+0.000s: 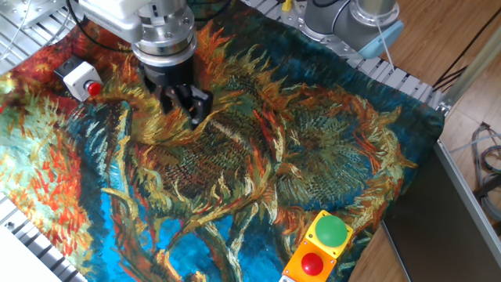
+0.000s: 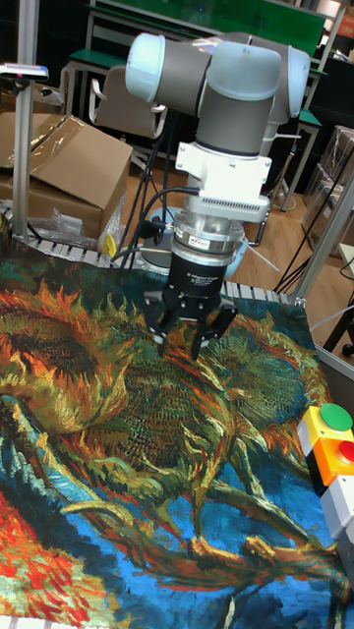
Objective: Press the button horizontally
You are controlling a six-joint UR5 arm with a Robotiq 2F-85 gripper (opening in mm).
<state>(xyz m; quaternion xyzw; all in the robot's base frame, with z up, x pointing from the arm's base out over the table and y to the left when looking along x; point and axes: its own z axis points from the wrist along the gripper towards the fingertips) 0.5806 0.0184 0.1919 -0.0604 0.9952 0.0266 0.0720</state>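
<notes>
The button [image 1: 95, 88] is small, round and red, and sticks out sideways from a small white-grey box [image 1: 77, 75] at the far left of the sunflower-patterned cloth [image 1: 258, 164]. My gripper [image 1: 188, 108] hangs well above the cloth to the right of the button, well apart from it, with its black fingers pointing down. In the tall fixed view the gripper [image 2: 180, 341] is seen from the front and nothing is between its fingers. Neither view shows clearly whether the fingertips touch. The button is out of the tall fixed view.
A yellow-orange box [image 1: 321, 244] with a large green and a large red button sits at the cloth's near right edge, also the yellow-orange box [image 2: 330, 444]. My arm's base [image 1: 352, 23] stands behind the table. Cardboard boxes [image 2: 69, 177] lie beyond it.
</notes>
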